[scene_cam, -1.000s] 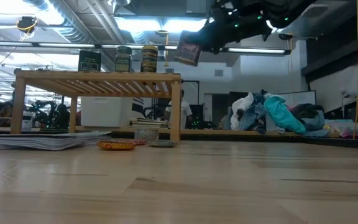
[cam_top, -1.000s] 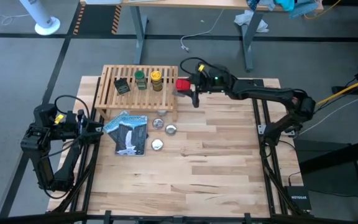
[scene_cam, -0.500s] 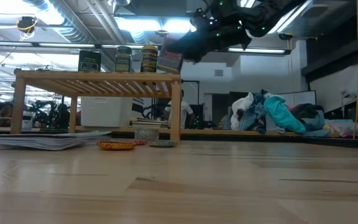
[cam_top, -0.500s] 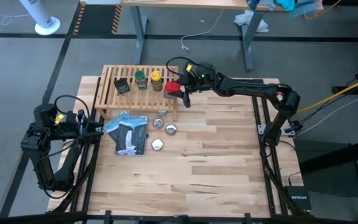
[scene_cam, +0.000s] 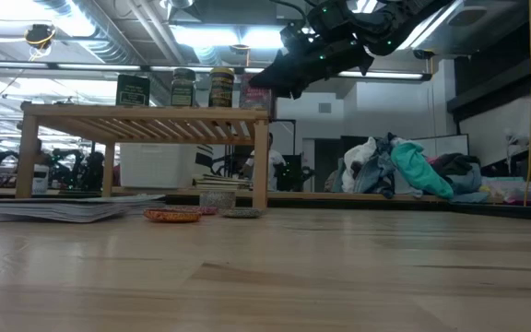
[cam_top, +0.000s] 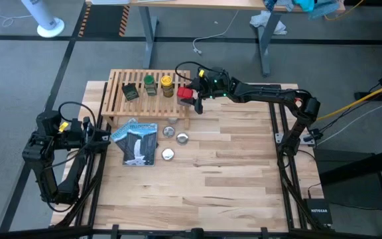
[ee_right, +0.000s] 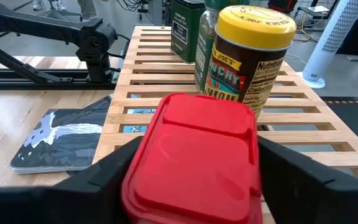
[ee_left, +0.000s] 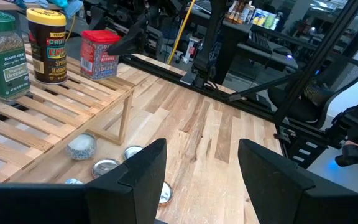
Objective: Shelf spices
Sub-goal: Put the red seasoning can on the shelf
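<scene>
Top-down and table-level views of a two-arm bench at the shelving of spice containers. The shelf (cam_top: pixel 148 98), a low light-wood slatted rack, stands at the far left part of the butcher-block table (cam_top: pixel 231 172). On its slats, in a row from left to right, stand the black tin (cam_top: pixel 130 92), the green-capped jar (cam_top: pixel 150 84) and the yellow-capped jar (cam_top: pixel 167 85). The red tin (cam_top: pixel 186 93) sits upright on the shelf's right end, just right of the yellow-capped jar and near it.

The right gripper (cam_top: pixel 192 95) reaches in from the right at the red tin. In the right wrist view its fingers (ee_right: pixel 98 177) stand on either side of the red tin's lid, with no gaps showing between pad and tin; whether any contact remains cannot be told. In the low view the gripper hangs at the shelf's right end, level with the row of containers.

The left gripper (cam_top: pixel 101 136) waits at the table's left edge, its fingers apart and holding nothing.

On the tabletop near the shelf's front lie a blue-and-white packet (cam_top: pixel 136 141) and several small round tins (cam_top: pixel 182 138).
</scene>
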Tool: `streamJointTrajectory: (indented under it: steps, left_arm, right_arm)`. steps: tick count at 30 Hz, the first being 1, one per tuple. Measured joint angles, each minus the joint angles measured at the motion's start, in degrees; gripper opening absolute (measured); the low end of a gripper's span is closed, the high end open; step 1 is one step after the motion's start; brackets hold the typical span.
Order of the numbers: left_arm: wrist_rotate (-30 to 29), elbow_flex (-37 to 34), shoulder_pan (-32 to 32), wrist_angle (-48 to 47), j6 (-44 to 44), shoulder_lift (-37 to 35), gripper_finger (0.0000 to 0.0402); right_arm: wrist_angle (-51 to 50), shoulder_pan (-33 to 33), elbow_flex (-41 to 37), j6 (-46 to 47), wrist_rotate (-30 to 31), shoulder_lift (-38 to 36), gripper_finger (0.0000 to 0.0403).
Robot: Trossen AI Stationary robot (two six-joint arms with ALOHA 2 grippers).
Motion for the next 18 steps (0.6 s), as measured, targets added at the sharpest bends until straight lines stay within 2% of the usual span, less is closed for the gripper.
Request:
streamJointTrajectory:
  steps: [4, 14, 18]
  left_arm:
    - [0.0, -0.01, 0.0, -0.02, 0.0, 0.0, 0.0194]
    - [0.0, 0.0, -0.07, -0.02, 0.0, 0.0, 0.0194]
    - [0.0, 0.0, -0.09, -0.02, 0.0, 0.0, 0.0194]
  right_arm:
    - [-0.01, 0.0, 0.0, 0.02, 0.15, 0.0, 0.0285]
    - [0.3, 0.0, 0.0, 0.11, 0.13, 0.0, 0.0229]
    - [0.3, 0.02, 0.0, 0.11, 0.14, 0.0, 0.0218]
